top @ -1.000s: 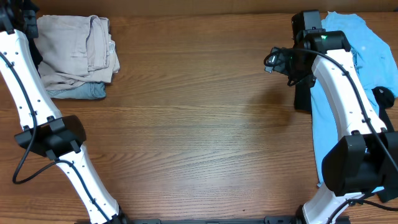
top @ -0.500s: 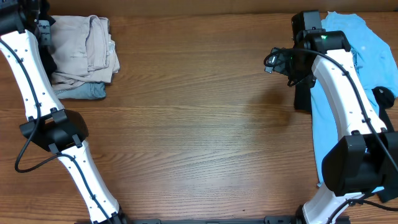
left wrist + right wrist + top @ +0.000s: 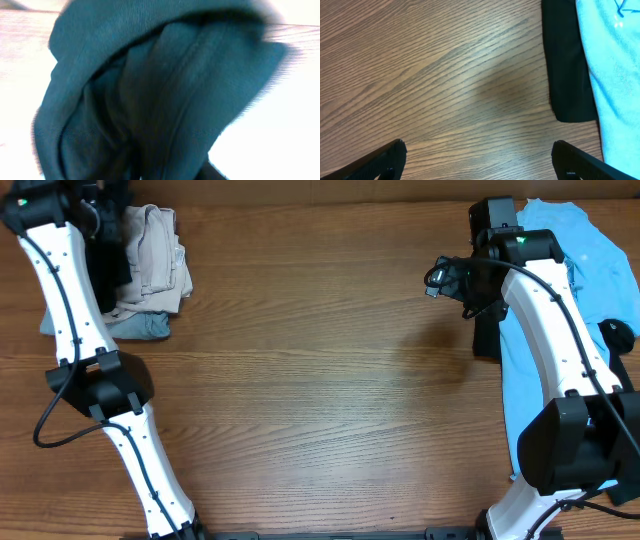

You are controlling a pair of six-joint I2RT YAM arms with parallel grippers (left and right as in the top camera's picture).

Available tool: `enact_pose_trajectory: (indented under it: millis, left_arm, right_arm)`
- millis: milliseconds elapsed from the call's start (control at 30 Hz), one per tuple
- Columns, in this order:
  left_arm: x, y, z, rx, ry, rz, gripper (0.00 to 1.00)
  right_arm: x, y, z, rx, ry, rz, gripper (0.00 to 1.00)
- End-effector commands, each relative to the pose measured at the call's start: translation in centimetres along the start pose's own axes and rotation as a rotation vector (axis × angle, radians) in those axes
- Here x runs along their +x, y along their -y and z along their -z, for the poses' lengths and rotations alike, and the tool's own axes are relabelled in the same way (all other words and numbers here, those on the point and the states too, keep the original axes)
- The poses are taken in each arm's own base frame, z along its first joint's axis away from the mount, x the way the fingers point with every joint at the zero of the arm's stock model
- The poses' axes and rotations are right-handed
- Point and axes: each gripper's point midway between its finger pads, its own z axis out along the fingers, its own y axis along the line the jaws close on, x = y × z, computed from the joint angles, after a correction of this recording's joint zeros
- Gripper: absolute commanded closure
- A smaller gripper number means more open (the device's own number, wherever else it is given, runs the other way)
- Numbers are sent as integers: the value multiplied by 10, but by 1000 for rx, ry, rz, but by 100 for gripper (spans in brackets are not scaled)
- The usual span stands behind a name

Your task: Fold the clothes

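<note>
Over bare table (image 3: 445,75) beside black cloth (image 3: 567,65), right end effector (image 3: 480,152) gapes empty; left end effector (image 3: 108,230) unreadable.

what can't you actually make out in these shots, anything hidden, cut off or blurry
1. Left gripper: overhead shows only a dark mass over the beige folded clothes; the left wrist view is filled by blurred dark teal cloth, so open or shut is unclear.
2. Light blue shirt: overhead, the white right arm covers much of it.
3. Black flat strip: the right wrist frame cuts its top.
</note>
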Motion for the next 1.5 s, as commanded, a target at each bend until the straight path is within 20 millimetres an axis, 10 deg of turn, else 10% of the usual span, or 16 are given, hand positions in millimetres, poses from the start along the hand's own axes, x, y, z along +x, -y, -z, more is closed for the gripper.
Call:
enact_pose_trajectory:
  millis: [0, 267, 567, 800, 1000, 1267, 1467]
  left_arm:
    - [1, 28, -8, 74, -8, -9, 0]
    - [-5, 28, -2, 71, 14, 0, 0]
    - [-26, 31, 78, 57, 104, -11, 0]
    - [-21, 38, 147, 57, 125, -14, 0]
    - [-17, 39, 151, 58, 114, -13, 0]
    - [-16, 39, 149, 59, 108, -12, 0]
    - [-16, 39, 149, 59, 108, -12, 0]
  right_arm:
    - [-6, -2, 10, -17, 28, 0, 4]
    - [-6, -2, 10, -18, 30, 1, 4]
    - [-15, -7, 33, -32, 58, 19, 5]
    - [-33, -14, 110, -72, 173, 75, 5]
    - [-31, -6, 200, -115, 352, 68, 4]
    - [24, 21, 294, -185, 505, 63, 0]
    - [64, 34, 328, -246, 545, 72, 0]
